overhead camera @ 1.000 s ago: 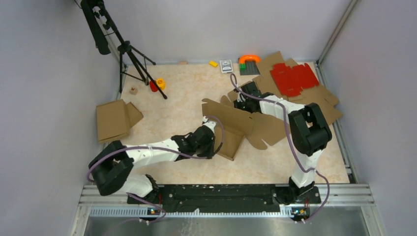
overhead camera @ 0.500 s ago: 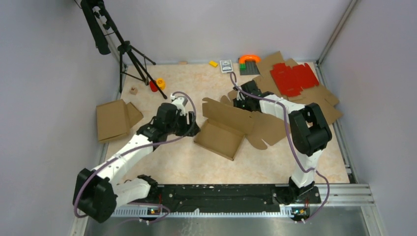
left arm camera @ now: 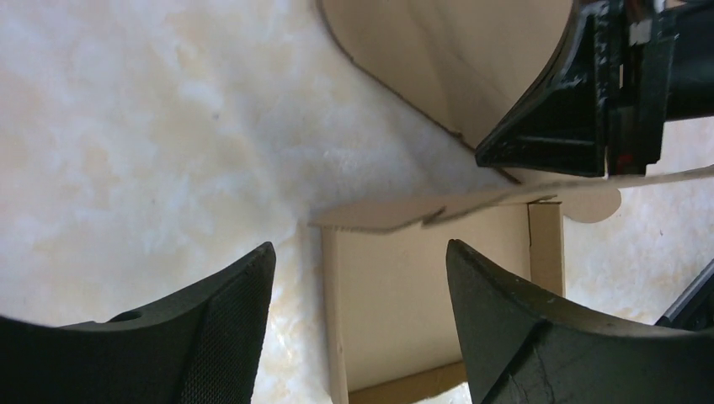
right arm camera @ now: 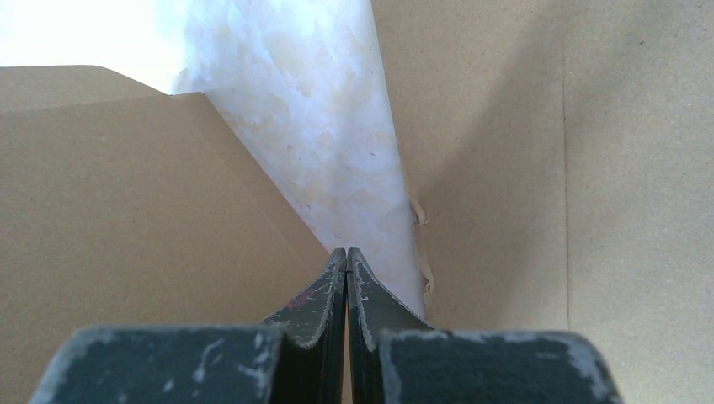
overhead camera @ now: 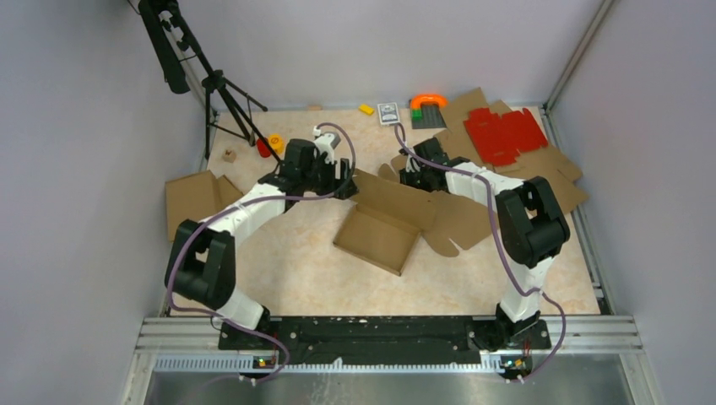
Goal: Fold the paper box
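The paper box (overhead camera: pixel 397 221) is a large brown cardboard piece lying mid-table, with a shallow tray part (overhead camera: pixel 377 239) toward me and a raised flap at its far left. My left gripper (overhead camera: pixel 346 179) hovers open just left of that flap. In the left wrist view the left gripper (left arm camera: pixel 358 252) looks down on a pale box panel (left arm camera: pixel 421 303) and the flap's thin edge (left arm camera: pixel 396 215), with nothing between its fingers. My right gripper (overhead camera: pixel 414 177) is shut at the box's far edge. In the right wrist view its tips (right arm camera: pixel 347 252) meet over bare table between two cardboard panels (right arm camera: pixel 126 210).
A folded brown box (overhead camera: pixel 194 204) lies at the left. A red die-cut sheet (overhead camera: pixel 502 133) rests on spare cardboard (overhead camera: pixel 557 173) at the back right. A black tripod (overhead camera: pixel 221 89) stands at the back left, with a yellow roll (overhead camera: pixel 276 142) and small toys (overhead camera: pixel 426 105) along the back.
My left gripper left the box's near-left side, opened, and swung away from me to the far-left flap. The box's near part stayed as it was. The right arm stayed put.
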`<action>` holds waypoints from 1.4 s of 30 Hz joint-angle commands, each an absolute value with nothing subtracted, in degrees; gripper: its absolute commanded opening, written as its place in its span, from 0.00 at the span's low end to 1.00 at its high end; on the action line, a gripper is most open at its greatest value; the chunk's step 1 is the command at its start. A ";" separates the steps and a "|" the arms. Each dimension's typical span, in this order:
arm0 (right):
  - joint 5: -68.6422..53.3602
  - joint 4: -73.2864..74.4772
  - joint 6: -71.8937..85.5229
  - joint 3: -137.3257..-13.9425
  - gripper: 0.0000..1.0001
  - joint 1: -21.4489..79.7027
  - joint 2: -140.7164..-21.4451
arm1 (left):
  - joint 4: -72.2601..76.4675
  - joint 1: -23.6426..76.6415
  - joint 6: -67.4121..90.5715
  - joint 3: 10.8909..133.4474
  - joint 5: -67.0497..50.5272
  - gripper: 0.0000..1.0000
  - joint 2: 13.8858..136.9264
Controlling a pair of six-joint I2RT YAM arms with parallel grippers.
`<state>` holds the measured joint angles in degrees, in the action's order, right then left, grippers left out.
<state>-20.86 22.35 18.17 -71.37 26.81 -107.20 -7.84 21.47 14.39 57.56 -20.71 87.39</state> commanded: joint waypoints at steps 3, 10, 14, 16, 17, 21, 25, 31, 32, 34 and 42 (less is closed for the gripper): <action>-22.23 22.02 17.47 -74.57 0.00 26.61 -105.29 | -4.95 21.45 5.23 63.95 -26.76 0.71 92.54; -22.32 22.42 17.47 -74.84 0.00 26.63 -105.29 | -6.54 21.46 3.97 66.79 -32.08 0.51 96.09; -22.24 22.46 17.56 -74.93 0.00 26.63 -105.21 | -5.18 21.47 4.74 65.29 -33.70 0.34 94.85; -22.24 22.38 17.51 -74.86 0.00 26.61 -105.21 | -4.74 21.49 4.81 64.67 -34.20 0.26 94.06; -22.16 22.43 17.64 -74.88 0.00 26.61 -105.16 | -4.79 21.45 4.87 64.46 -34.09 0.23 93.75; -21.04 22.36 18.12 -74.66 0.00 26.63 -104.44 | -5.49 21.55 6.29 63.41 -33.33 0.09 92.35; -18.83 21.02 19.22 -72.68 0.00 26.54 -101.51 | -3.94 21.56 7.65 60.68 -31.57 0.00 89.99; -16.11 20.24 19.88 -67.92 0.05 24.89 -93.90 | -1.72 21.62 8.03 56.94 -29.79 0.00 86.64; -15.65 20.10 20.18 -67.11 0.07 24.49 -92.47 | -1.56 21.66 7.96 56.36 -29.22 0.00 85.75; -14.02 19.71 21.06 -65.18 0.13 23.65 -89.60 | -1.32 21.71 7.68 55.48 -27.56 0.00 84.53; -12.78 9.00 25.84 -48.46 0.50 15.18 -70.48 | -0.78 22.40 4.47 51.59 -20.88 0.00 78.44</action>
<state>-12.84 16.16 23.24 -54.87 19.16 -80.49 -4.27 21.78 6.79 53.17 -24.69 82.78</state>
